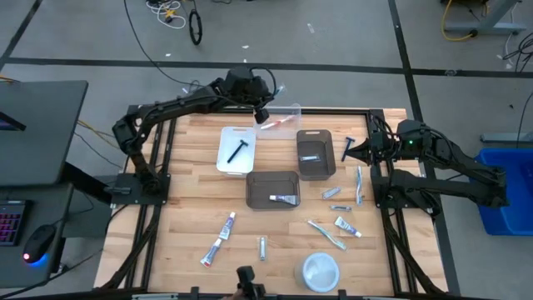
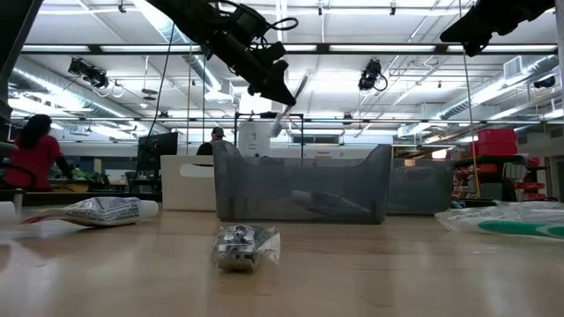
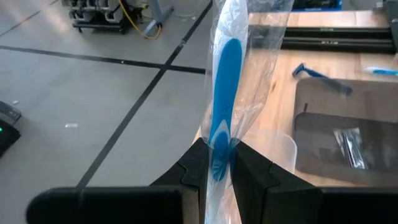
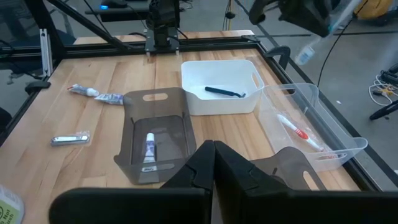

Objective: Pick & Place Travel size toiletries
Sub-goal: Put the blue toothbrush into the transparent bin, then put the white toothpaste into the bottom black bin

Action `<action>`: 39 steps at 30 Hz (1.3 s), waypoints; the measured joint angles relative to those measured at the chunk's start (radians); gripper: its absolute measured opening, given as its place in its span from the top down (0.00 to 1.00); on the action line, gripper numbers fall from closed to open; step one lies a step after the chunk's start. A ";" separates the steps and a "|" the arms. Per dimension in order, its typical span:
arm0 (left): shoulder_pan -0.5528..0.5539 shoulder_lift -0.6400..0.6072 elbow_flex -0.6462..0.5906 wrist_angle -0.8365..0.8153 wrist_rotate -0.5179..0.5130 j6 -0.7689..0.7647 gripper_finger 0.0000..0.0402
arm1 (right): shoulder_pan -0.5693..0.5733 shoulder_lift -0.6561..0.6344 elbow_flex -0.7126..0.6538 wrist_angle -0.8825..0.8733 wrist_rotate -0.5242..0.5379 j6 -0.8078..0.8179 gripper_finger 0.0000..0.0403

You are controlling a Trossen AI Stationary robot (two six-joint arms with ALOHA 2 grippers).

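Left gripper point(image 3: 217, 163) clamped on a wrapped blue toothbrush point(image 3: 224, 93), held in the air above the clear bin point(image 1: 281, 118), while the right gripper point(image 1: 351, 152), fingers together and empty, hangs well to that bin's right.

On my overhead feed: left gripper point(image 1: 264, 114) raised above the clear bin point(image 1: 281, 119), which holds a pink toothbrush point(image 1: 279, 124); right gripper point(image 1: 350, 151) parked at the surface point(image 1: 187, 208) edge beside a blue razor point(image 1: 348, 147). White bin point(image 1: 236, 150) holds a black razor point(image 1: 238, 150); two dark grey bins point(image 1: 316, 154) hold a small tube and a wrapped silver item, one in each. Loose toothpaste tubes point(image 1: 226, 225), toothbrushes point(image 1: 326, 233) and a round white dish point(image 1: 321, 272) lie toward the near edge.
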 joint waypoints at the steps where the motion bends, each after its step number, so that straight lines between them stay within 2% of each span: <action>1: 0.003 0.010 0.000 0.018 0.003 0.003 0.86 | 0.000 0.000 0.000 0.000 0.000 0.000 0.97; 6: 0.012 0.059 0.000 0.105 0.035 -0.007 0.86 | 0.000 0.000 0.000 0.000 0.000 0.000 0.97; 13: 0.018 0.127 0.000 0.114 0.055 -0.030 0.86 | 0.000 0.000 0.000 0.000 0.000 0.000 0.97; 23: 0.026 0.143 0.000 0.130 0.063 -0.038 0.83 | 0.000 0.000 0.000 0.000 0.000 0.000 0.97; 28: 0.026 0.143 -0.001 0.127 0.080 -0.044 0.76 | 0.000 0.000 0.000 0.000 0.000 0.000 0.97; 39: 0.025 0.143 -0.001 0.124 0.078 -0.056 0.51 | 0.000 0.000 0.000 0.000 0.000 0.000 0.97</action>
